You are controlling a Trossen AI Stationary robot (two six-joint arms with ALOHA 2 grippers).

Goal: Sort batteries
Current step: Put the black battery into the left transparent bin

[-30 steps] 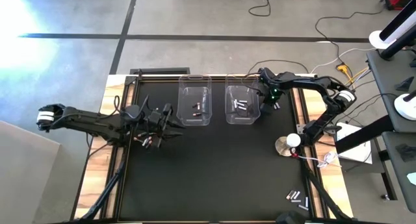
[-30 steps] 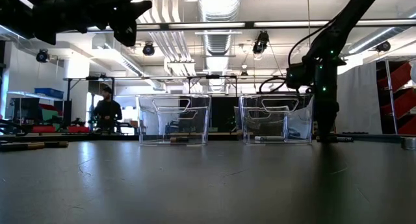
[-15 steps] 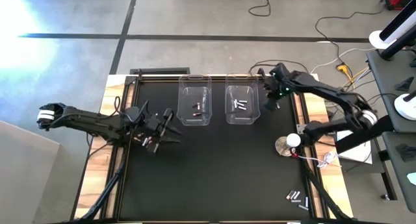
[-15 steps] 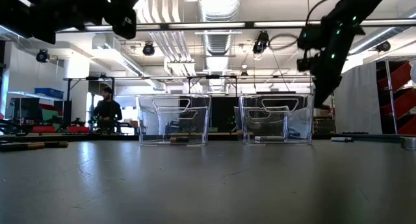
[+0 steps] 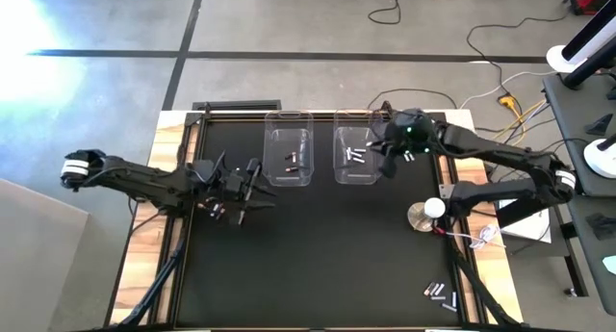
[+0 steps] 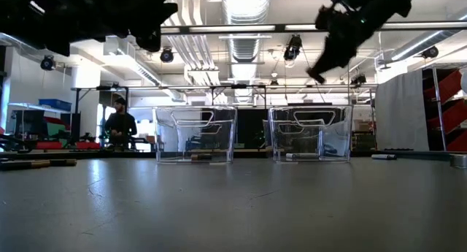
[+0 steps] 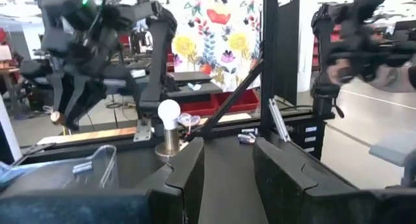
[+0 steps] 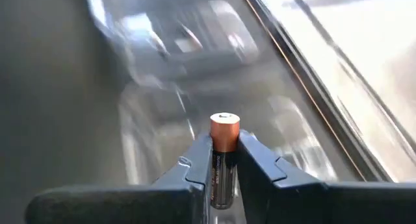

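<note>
A copper-topped dark battery (image 8: 224, 146) is in my right gripper (image 8: 224, 164), which is shut on it, high above the right edge of the right clear bin (image 5: 358, 157). In the high view that gripper (image 5: 385, 159) slants down toward the bin. Silvery batteries (image 5: 357, 155) lie in that bin, and dark ones (image 5: 292, 160) lie in the left bin (image 5: 289, 159). My left gripper (image 5: 252, 191) hovers open left of the bins, nothing between its fingers (image 7: 188, 172). More batteries (image 5: 214, 209) lie on the mat beside it. My right gripper pinches the battery's dark body (image 8: 221, 182) between its two fingers. The battery lies along the fingers, its copper end (image 8: 225, 128) sticking out past the fingertips. It is lifted clear of the table, slanting down toward the bins.
A round silvery disc with a white ball and a red wire (image 5: 424, 215) stands at the mat's right edge. Loose batteries lie near the front right corner (image 5: 438, 293) and right of the right bin (image 5: 409, 157). A person (image 6: 120, 126) stands far behind the table.
My right gripper has risen from the table just right of the right bin to well above bin height. It has swung toward the bin and tipped from pointing down to slanting.
</note>
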